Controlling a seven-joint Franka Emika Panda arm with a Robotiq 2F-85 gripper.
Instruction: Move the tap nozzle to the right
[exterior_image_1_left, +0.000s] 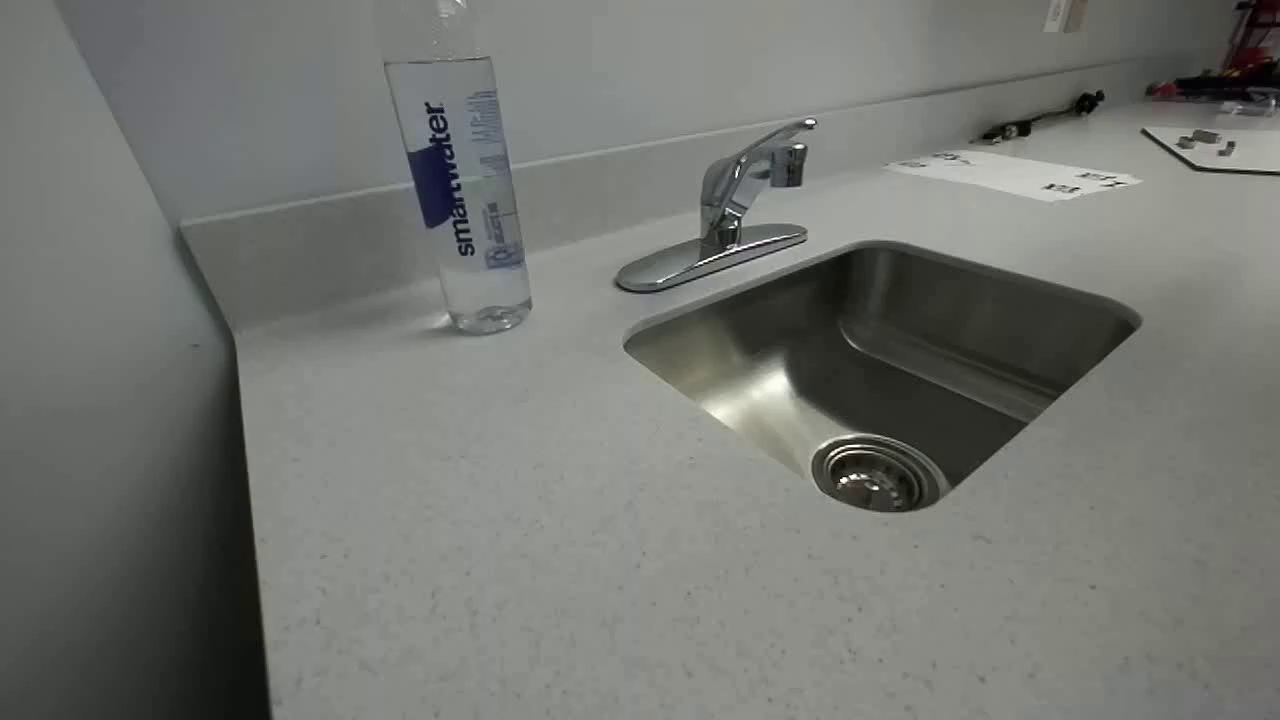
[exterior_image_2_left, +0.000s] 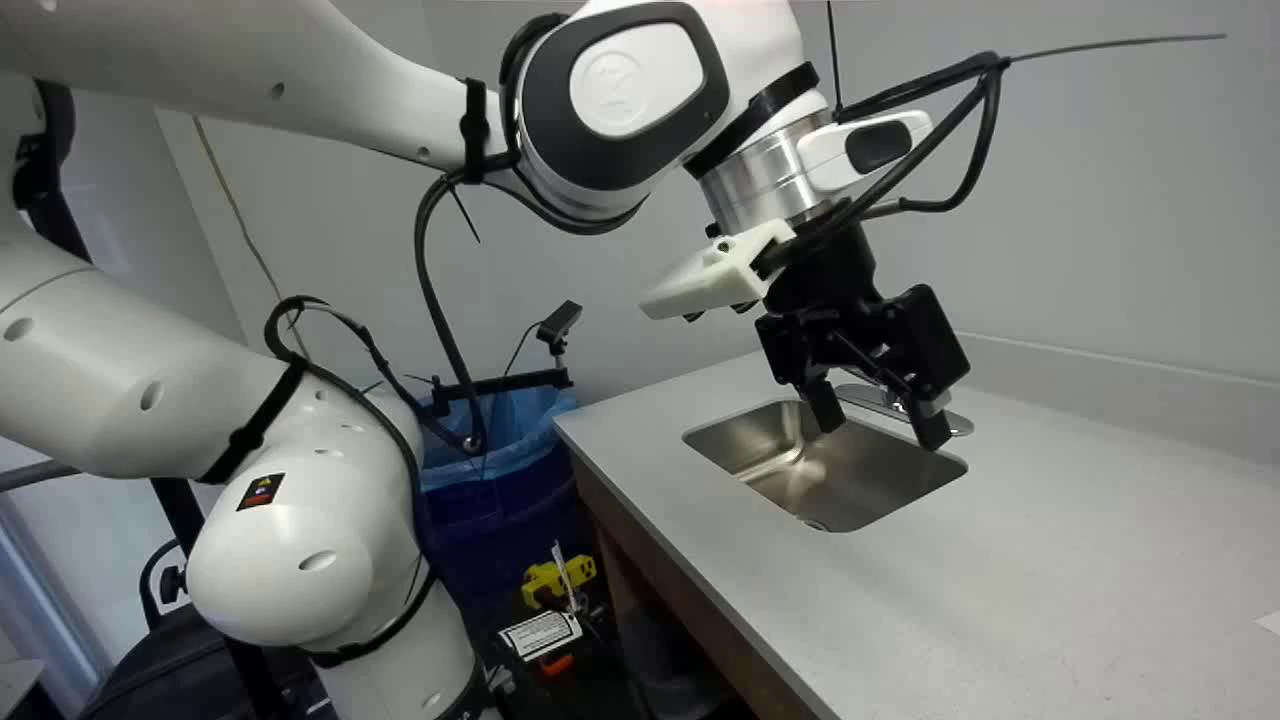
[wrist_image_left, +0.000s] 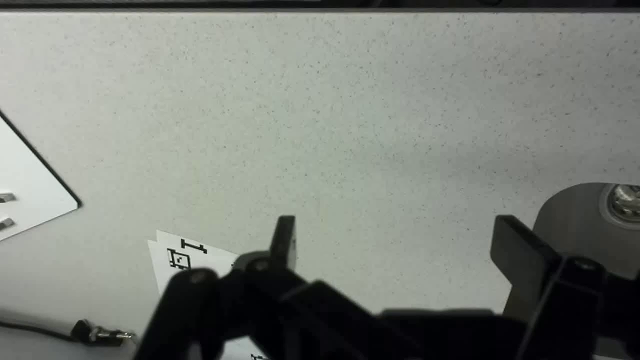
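Observation:
The tap nozzle (exterior_image_1_left: 788, 167) is a shiny chrome spout with a lever handle above it, on an oval base plate behind the sink (exterior_image_1_left: 1000, 305). In an exterior view the spout points toward the right of that picture, off to the side of the bottle. In an exterior view my gripper (exterior_image_2_left: 878, 420) hangs in front of the tap. Only parts of the base plate (exterior_image_2_left: 958, 425) show there; the spout is mostly hidden. In the wrist view the gripper (wrist_image_left: 395, 222) is open, with bare countertop between the fingers. The tap is out of the wrist view.
A clear water bottle (exterior_image_1_left: 470, 200) stands beside the tap near the side wall. Marker sheets (exterior_image_1_left: 1010, 175) and a white board (exterior_image_1_left: 1225, 150) lie farther along the counter. A cable with a black connector (wrist_image_left: 100, 334) lies near the sheets. A blue-lined bin (exterior_image_2_left: 500, 440) stands beside the counter.

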